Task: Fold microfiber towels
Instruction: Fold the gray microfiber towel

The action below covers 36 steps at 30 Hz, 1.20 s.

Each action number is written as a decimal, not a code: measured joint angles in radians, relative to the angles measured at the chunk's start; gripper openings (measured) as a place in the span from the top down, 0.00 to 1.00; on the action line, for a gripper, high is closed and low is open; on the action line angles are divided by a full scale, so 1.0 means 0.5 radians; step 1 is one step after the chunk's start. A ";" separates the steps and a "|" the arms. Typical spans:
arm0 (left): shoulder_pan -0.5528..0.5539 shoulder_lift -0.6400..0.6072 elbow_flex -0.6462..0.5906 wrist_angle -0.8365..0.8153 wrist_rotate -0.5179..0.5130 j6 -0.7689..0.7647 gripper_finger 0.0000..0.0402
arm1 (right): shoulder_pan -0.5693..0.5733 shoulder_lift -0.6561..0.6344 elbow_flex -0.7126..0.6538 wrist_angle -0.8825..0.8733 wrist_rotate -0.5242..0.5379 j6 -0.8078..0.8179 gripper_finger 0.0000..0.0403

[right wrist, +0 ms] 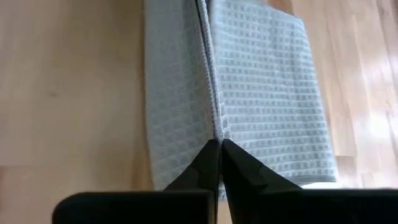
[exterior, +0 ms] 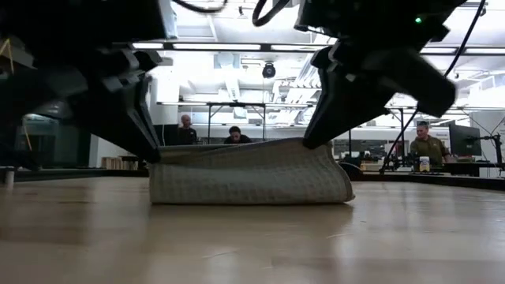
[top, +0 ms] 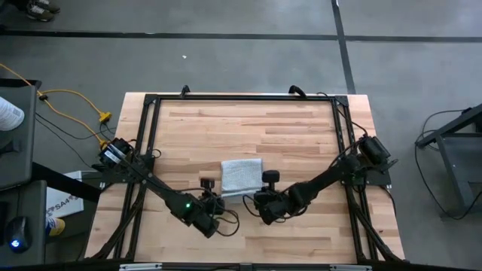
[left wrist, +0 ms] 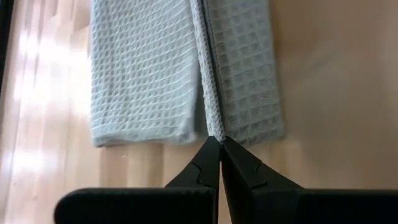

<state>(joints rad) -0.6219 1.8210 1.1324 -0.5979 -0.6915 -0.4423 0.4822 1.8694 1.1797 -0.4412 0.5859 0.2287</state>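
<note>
Here the towel (top: 242, 175) lies a little nearer the front edge than the middle of the wooden bench (top: 248, 124), between the two arms, and both pincers have hold of it. The left pincer (top: 216, 190) is closed tight on the towel's near left corner, and the right pincer (top: 261, 192) is closed tight on its near right corner. In each wrist view the dark fingers (left wrist: 217, 163) meet at a pinched ridge of cloth, with the towel (right wrist: 236, 93) spreading to both sides of that ridge. From the low view the towel (exterior: 251, 173) sits on the bench with its top edge drawn up at both ends where the pincers grip it, sagging slightly between them. People sit at desks far behind.
</note>
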 joint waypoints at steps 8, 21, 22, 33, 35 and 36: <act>0.094 -0.078 -0.001 -0.084 -0.003 0.080 1.00 | -0.066 0.000 -0.001 -0.009 0.125 -0.046 0.99; 0.235 -0.286 -0.001 -0.209 -0.216 0.244 1.00 | -0.211 0.000 -0.001 0.007 0.304 0.001 0.99; 0.259 -0.286 -0.001 -0.236 -0.215 0.248 1.00 | -0.222 0.000 -0.001 0.006 0.304 0.013 0.99; 0.471 -0.286 -0.149 -0.170 -0.154 0.286 1.00 | -0.291 0.000 -0.001 0.008 0.370 0.028 0.99; 0.498 -0.286 -0.171 -0.125 -0.153 0.334 1.00 | -0.315 0.000 -0.001 0.008 0.358 0.028 0.99; 0.513 -0.286 -0.180 -0.103 -0.151 0.365 1.00 | -0.327 0.000 -0.001 0.007 0.349 0.032 0.99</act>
<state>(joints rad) -0.3653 1.6779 1.0424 -0.6492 -0.7672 -0.2597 0.3187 1.8694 1.1793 -0.4376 0.7603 0.2445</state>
